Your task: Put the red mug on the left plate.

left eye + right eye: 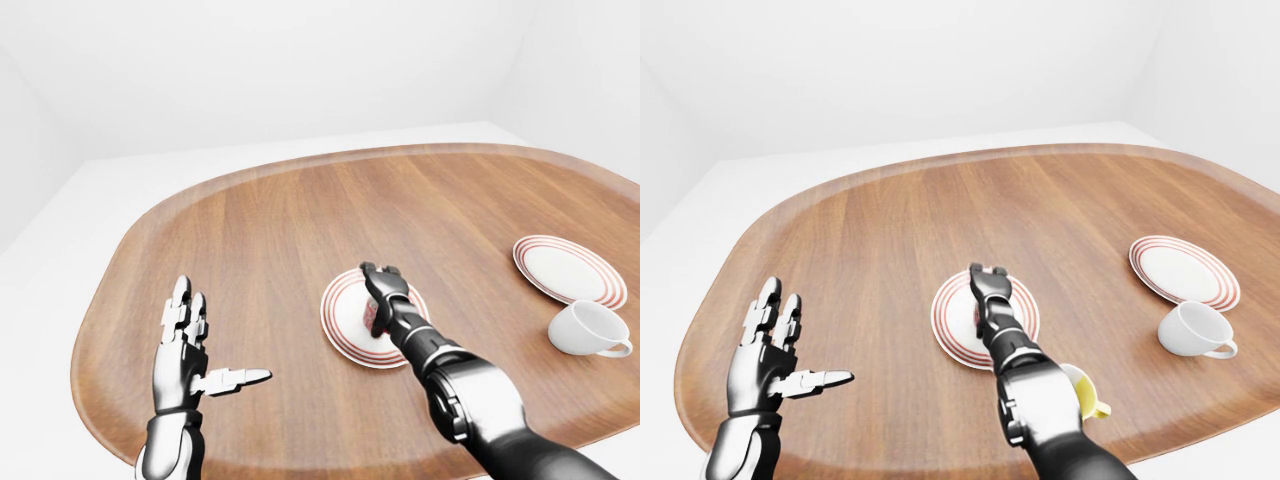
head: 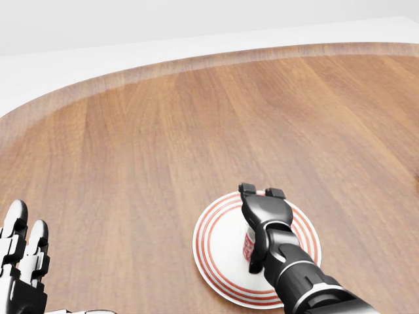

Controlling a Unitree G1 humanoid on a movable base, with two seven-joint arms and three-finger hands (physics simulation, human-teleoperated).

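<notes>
Mug first: red mug [image 1: 371, 315] sits on the left plate [image 1: 341, 330], near the plate's middle, upright as far as I can tell, mostly hidden by my right hand [image 2: 263, 208]. In the head view that hand lies over the mug's top with fingers stretched out toward the plate's upper rim; they don't look wrapped round the mug, so I read it as released, though contact on the hidden side I cannot tell. Placement looks done to me; what's left is lifting the right hand clear without tipping the mug.

Left of the plate, well apart, my left hand [image 1: 185, 352] hovers over the wooden table [image 1: 260, 230], fingers spread, holding nothing.

Right of the plate, well apart: a second striped plate [image 1: 567, 270] and, just below it in the left-eye view, a white cup [image 1: 590, 329] standing upright. A yellow mug [image 1: 1086, 396] peeks out beside my right forearm in the right-eye view, below the left plate.
</notes>
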